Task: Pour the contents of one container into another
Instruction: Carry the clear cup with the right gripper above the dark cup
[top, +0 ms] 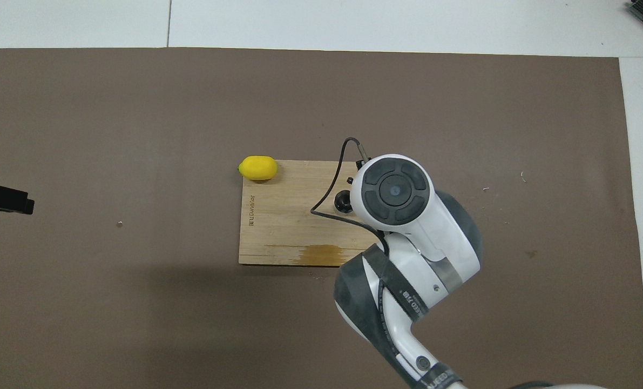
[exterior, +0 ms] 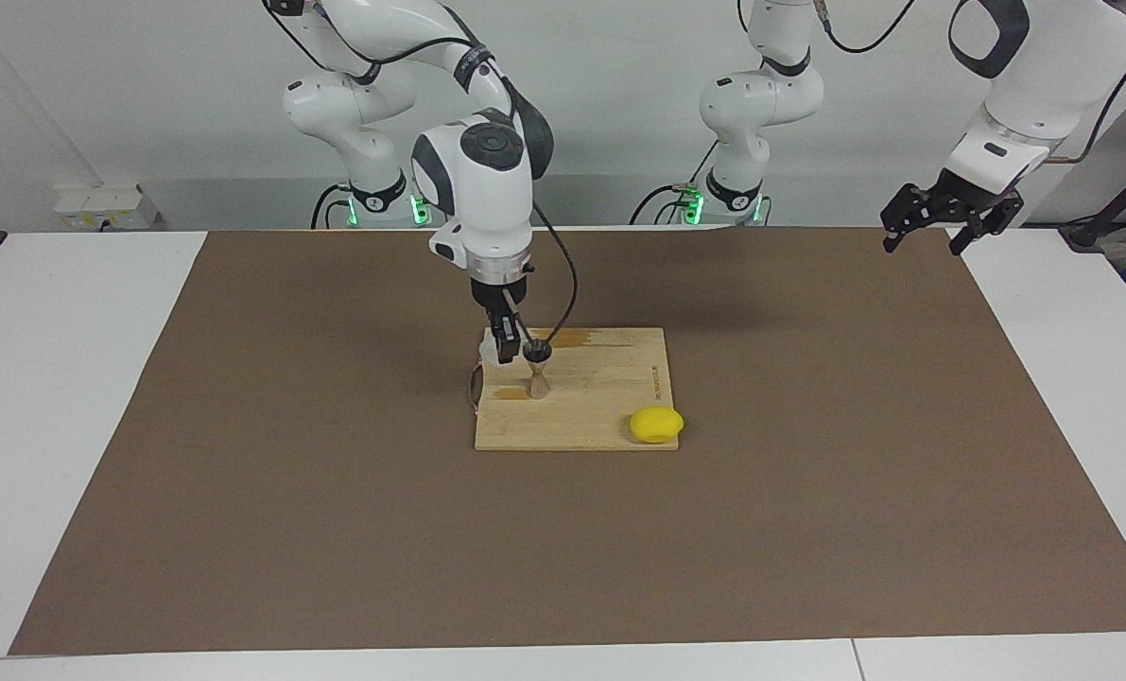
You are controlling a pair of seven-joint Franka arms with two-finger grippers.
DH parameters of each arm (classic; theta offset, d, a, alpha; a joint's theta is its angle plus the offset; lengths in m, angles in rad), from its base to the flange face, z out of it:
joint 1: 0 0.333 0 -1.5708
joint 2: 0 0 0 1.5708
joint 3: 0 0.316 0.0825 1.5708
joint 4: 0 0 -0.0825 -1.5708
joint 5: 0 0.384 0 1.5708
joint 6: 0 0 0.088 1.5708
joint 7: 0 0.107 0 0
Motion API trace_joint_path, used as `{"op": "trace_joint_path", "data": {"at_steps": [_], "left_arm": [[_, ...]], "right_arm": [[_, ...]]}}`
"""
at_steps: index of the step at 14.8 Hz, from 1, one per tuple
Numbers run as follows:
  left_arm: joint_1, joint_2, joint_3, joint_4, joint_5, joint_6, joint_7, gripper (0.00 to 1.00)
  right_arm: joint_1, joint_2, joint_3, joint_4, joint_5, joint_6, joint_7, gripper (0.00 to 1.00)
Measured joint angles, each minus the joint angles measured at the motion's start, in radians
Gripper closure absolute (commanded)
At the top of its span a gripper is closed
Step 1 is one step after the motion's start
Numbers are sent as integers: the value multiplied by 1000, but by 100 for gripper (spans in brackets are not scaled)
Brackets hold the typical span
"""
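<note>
The metal hourglass jigger (exterior: 537, 371) stands upright on the wooden cutting board (exterior: 600, 407), near its edge toward the right arm's end. My right gripper (exterior: 506, 350) points straight down just beside the jigger's rim and is shut on the small clear cup (exterior: 489, 356), which shows only as a pale shape against the fingers. In the overhead view the right arm's wrist covers the cup, and only part of the jigger (top: 343, 201) peeks out on the board (top: 289, 237). My left gripper (exterior: 941, 222) hangs open and idle in the air at the left arm's end of the table.
A yellow lemon (exterior: 656, 424) lies at the board's corner farthest from the robots, toward the left arm's end; the overhead view shows the lemon (top: 257, 167) too. A brown mat (exterior: 336, 520) covers the table. The left gripper's tip (top: 2, 199) shows at the overhead view's edge.
</note>
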Motion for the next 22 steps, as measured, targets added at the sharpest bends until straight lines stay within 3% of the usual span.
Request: {"op": "trace_joint_path", "data": {"at_steps": [8, 15, 22], "left_arm": [[-10, 13, -9, 22, -7, -8, -46, 0], [-40, 172, -10, 214, -8, -79, -57, 0], [-75, 180, -12, 224, -8, -83, -115, 0]], "right_arm": [[43, 0, 0, 8, -267, 24, 3, 100], [65, 4, 0, 7, -418, 72, 4, 100], [85, 13, 1, -25, -530, 112, 4, 100]]}}
